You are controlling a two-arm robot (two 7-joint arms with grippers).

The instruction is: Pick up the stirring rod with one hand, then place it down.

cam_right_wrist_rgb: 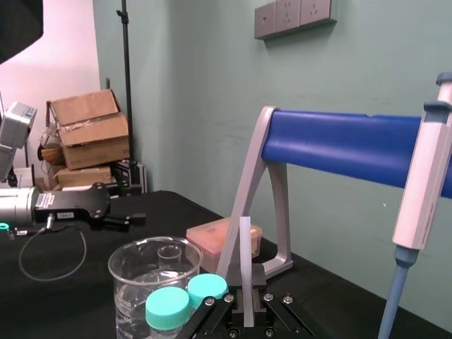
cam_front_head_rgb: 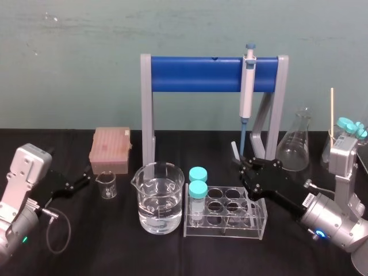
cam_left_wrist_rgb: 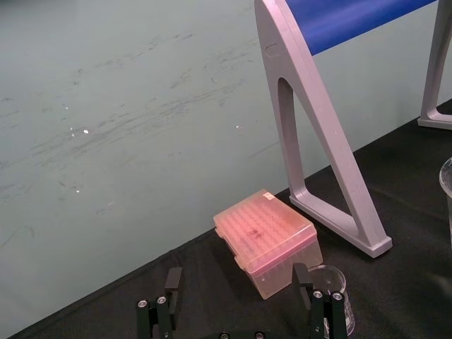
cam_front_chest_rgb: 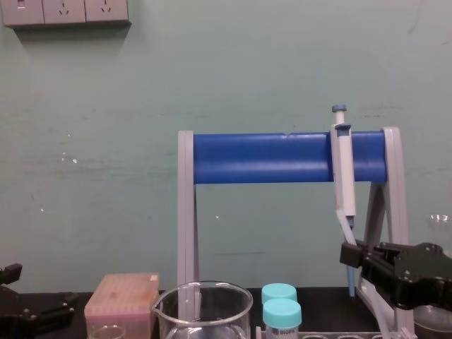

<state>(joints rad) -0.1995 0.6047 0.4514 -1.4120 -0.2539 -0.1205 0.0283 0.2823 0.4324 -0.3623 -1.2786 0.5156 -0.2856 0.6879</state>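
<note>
The stand point(cam_front_head_rgb: 198, 73) spans the table's back. The left gripper point(cam_front_head_rgb: 85, 179) lies with fingers spread apart near the tip box point(cam_front_head_rgb: 109, 149). The right gripper point(cam_front_head_rgb: 244, 163), by the stand's right leg, is clenched on the rod point(cam_front_head_rgb: 234, 150), which is nearly upright beside the pipette point(cam_front_head_rgb: 248, 86).

A pipette stand point(cam_front_head_rgb: 195, 73) is at the back of the table point(cam_front_head_rgb: 172, 253), in the middle. A pipette point(cam_front_head_rgb: 248, 86) hangs on its bar, near the right end. Left of the stand sits a tip box point(cam_front_head_rgb: 109, 149), with a small beaker point(cam_front_head_rgb: 106, 185) just in front. The left gripper point(cam_front_head_rgb: 85, 179) is beside that beaker, on its left. A big beaker point(cam_front_head_rgb: 159, 198) stands before the stand's left leg. Right of it is a tube rack point(cam_front_head_rgb: 253, 230) with two capped tubes point(cam_front_head_rgb: 198, 190) in its left end. Behind the rack, under the pipette, the right gripper point(cam_front_head_rgb: 242, 164) holds the stirring rod point(cam_front_head_rgb: 234, 150). A conical flask point(cam_front_head_rgb: 294, 144) stands farther right.
</note>
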